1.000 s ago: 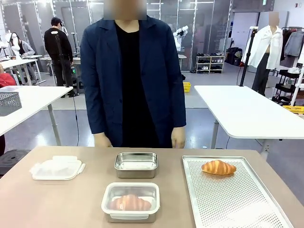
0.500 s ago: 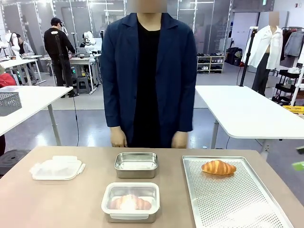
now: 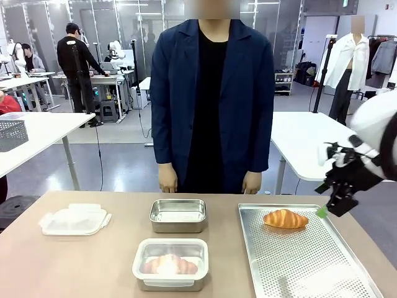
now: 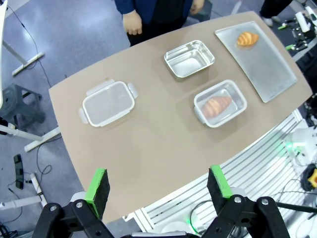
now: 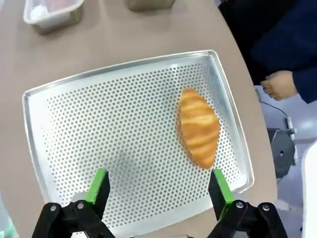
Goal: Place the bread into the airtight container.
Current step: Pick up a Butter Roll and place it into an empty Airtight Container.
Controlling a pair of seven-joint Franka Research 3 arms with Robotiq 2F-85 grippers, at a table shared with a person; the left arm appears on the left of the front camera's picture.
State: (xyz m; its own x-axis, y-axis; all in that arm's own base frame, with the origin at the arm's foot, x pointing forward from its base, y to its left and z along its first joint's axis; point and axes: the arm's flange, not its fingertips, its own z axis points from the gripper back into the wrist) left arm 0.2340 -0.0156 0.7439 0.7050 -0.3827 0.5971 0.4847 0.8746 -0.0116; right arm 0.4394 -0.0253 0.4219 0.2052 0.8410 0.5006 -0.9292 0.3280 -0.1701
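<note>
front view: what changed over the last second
The right gripper came in from the right, open, and now hangs by the right edge of the tray, near the croissant; it holds nothing. The person stepped toward the robot's right. The croissant, empty container, filled container and lid stayed put.

Two croissants (image 3: 285,218) (image 3: 170,265), two steel containers (image 3: 178,225) (image 3: 170,286), two clear lids (image 3: 74,220) (image 3: 141,250), one tray (image 3: 310,264).
</note>
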